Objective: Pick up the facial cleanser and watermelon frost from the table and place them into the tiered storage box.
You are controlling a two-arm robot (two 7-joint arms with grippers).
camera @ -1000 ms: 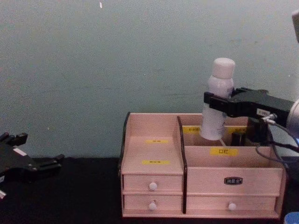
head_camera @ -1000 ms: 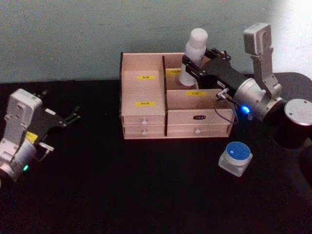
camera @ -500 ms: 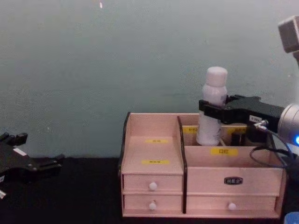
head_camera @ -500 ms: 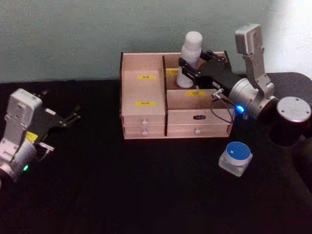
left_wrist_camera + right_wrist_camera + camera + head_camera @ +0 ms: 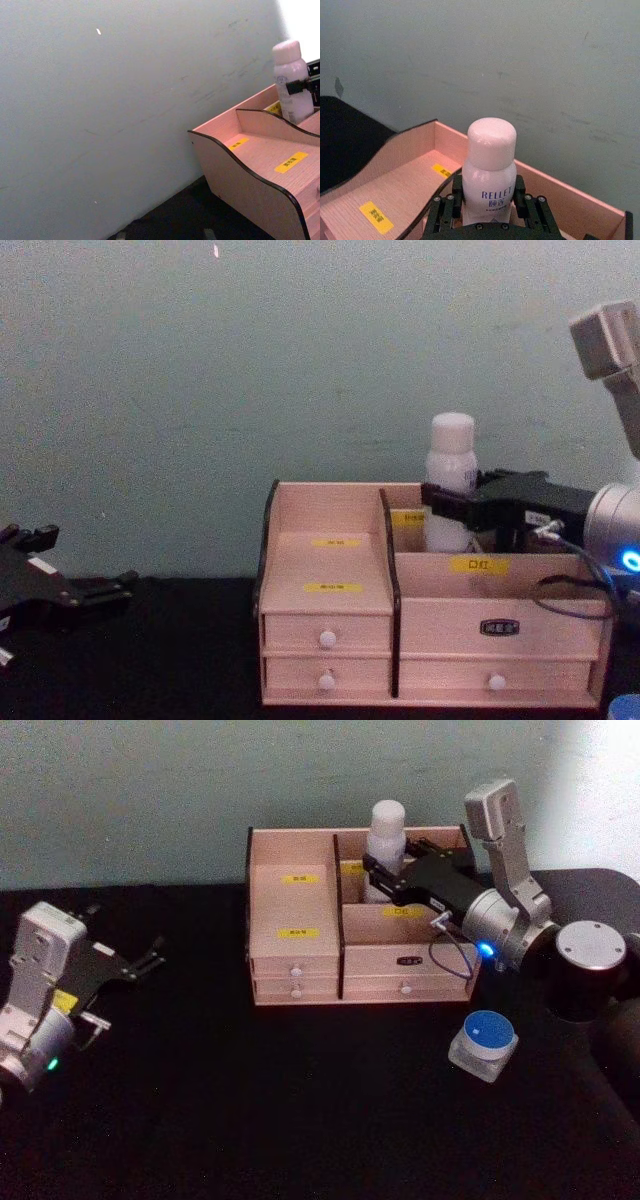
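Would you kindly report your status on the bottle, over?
Right end effector shut on white bottle, low in rear compartment of box. Left end effector open, parked at left of table. Blue-lidded jar on table, not yet picked.

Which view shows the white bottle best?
Right wrist view: the white round-capped plastic bottle sits close, label readable, right pincer clamping it. Head, chest and left wrist views show it smaller, partly behind the pale pink wooden organiser walls.
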